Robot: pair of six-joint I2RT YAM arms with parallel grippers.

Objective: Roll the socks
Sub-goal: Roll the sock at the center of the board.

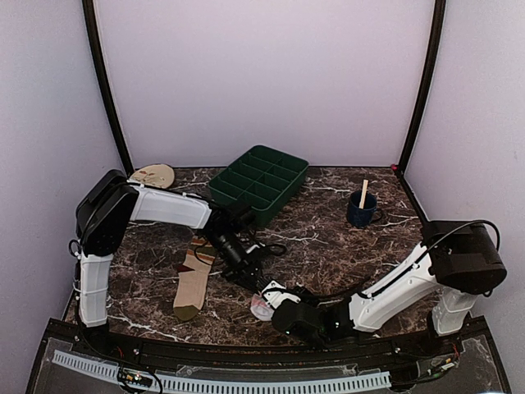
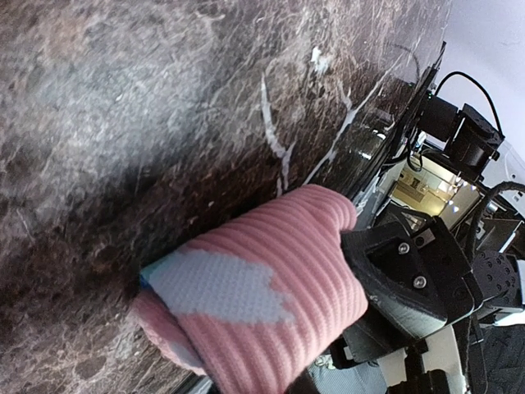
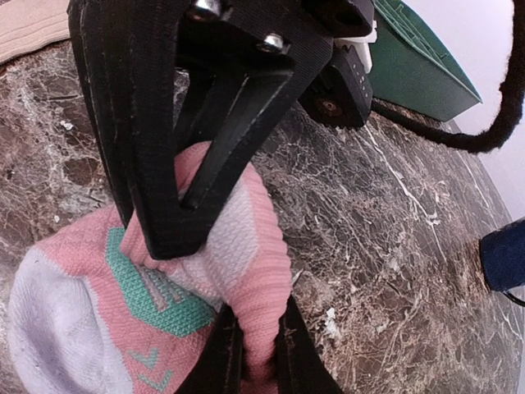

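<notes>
Pink sock [image 1: 261,307] is at near centre of the bench [image 1: 344,246], bunched into a fat partial roll with the teal and white patches facing out. Both arms meet on it.

Right gripper [image 3: 254,361] is clenched on a fold of pink rib at the roll's edge. I read it as the anchor, pinning the fabric so it can't slide or unwind.

Left gripper [image 3: 164,236] comes in from the far left, tips drawn together on top of the bundle. It looks clamped on the pink sock too, and its own camera shows a black finger against the fabric.

My read: left does the turning and right holds the tail, hence 2 grips on 1 sock. The roll looks part done, and a white end sits outside both grips.

Striped sock [image 1: 194,279] lies flat to the left, apart from both grippers, toe toward the near edge. It's untouched, probably sock 2 of 2.

Tray [image 1: 259,185] is far centre, mug [image 1: 361,210] far right, disc [image 1: 152,175] far left. All are well apart from the work, so no interference expected.

Risk: the roll springs open if either grip lets go early.
</notes>
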